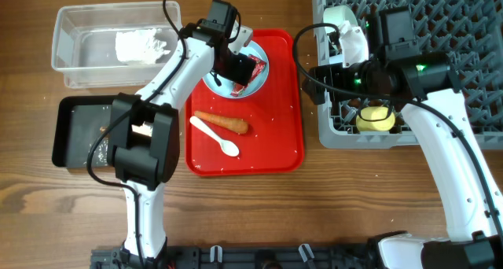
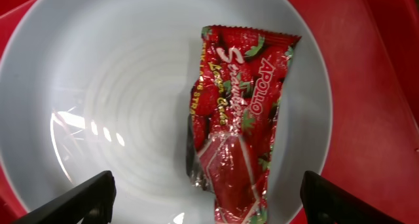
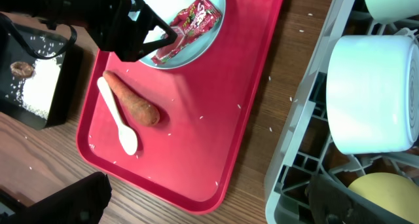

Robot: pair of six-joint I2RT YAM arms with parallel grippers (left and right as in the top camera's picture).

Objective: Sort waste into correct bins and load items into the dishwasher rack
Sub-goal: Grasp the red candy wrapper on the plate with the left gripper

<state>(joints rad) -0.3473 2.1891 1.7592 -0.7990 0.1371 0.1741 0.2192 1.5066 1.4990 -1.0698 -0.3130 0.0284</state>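
On the wooden table (image 1: 259, 214), the left gripper (image 2: 208, 201) hangs wide open and empty over the red wrapper (image 2: 239, 126), which lies in the blue plate (image 2: 118, 86). Further right, the right gripper (image 3: 219, 201), equally spread and empty, hovers at the grey rack (image 1: 464, 25).

From above, the left arm (image 1: 177, 68) covers part of the blue plate (image 1: 218, 86), and part of the red wrapper (image 1: 251, 69) too. The grey rack (image 1: 471, 33) runs off the top and right edge. The right arm (image 1: 409, 72) hides part of the yellow cup (image 1: 376, 119). In the left wrist view, the wrapper's bottom end is cut off, and only the dark fingertips (image 2: 78, 201) of the left pincer (image 2: 206, 204) show. The brown scrap (image 3: 21, 68) in the black tray (image 3: 69, 80) is too small to tell what it is.
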